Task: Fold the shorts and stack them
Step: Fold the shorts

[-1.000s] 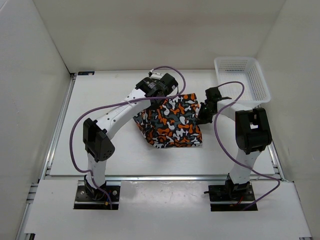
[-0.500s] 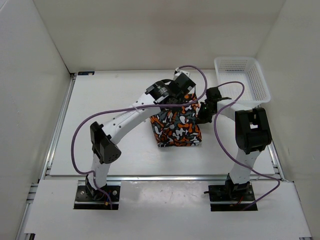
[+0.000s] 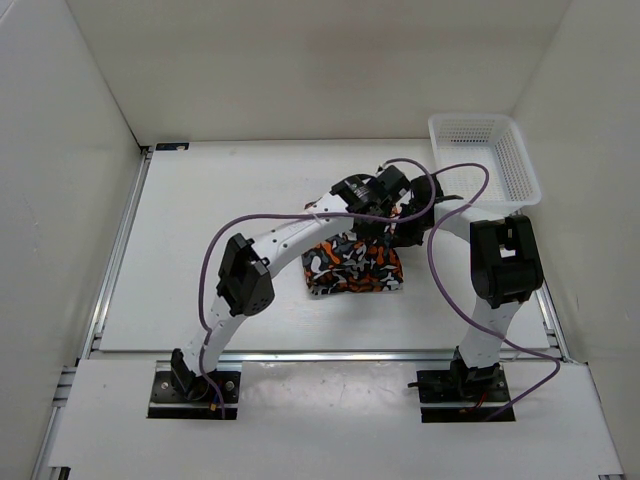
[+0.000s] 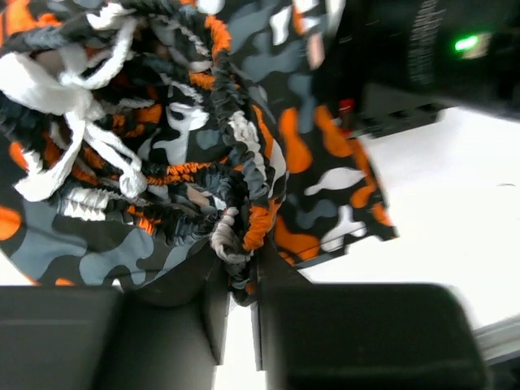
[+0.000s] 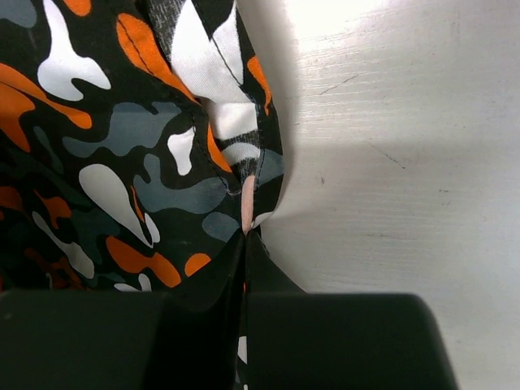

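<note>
Standing at the desk [image 3: 200, 250], an onlooker sees both arms reaching inward to one bundle of fabric. The camouflage shorts [image 3: 350, 270] lie right of centre on the desk as a compact, roughly rectangular packet of orange, white, grey and black blotches. The left arm arches from its base across the desk, and its wrist is above the far right corner of the packet. The right arm rises from its base and bends back toward the same corner.

The left fingers [image 3: 383, 215] and the right fingers [image 3: 408, 235] are just beside each other at that corner. The overhead view does not show whether they touch.

In the left wrist view, the left fingers [image 4: 244, 280] are drawn nearly together and pinch the gathered elastic waistband of the shorts [image 4: 187, 162]. The white drawstring [image 4: 65, 106] is bunched in loops at the upper left of the fabric. A dark housing with a green light [image 4: 467, 42] sits at the upper right, close against the cloth.

In the right wrist view, the right fingers [image 5: 245, 253] are pressed together on a fold at the edge of the shorts [image 5: 122, 162]. A thin ridge of cloth rises from between the tips. Bare white desk [image 5: 390, 162] lies directly to the right of this fold.

A white mesh basket [image 3: 485, 155] stands in the far right corner of the desk, apart from the shorts.
</note>
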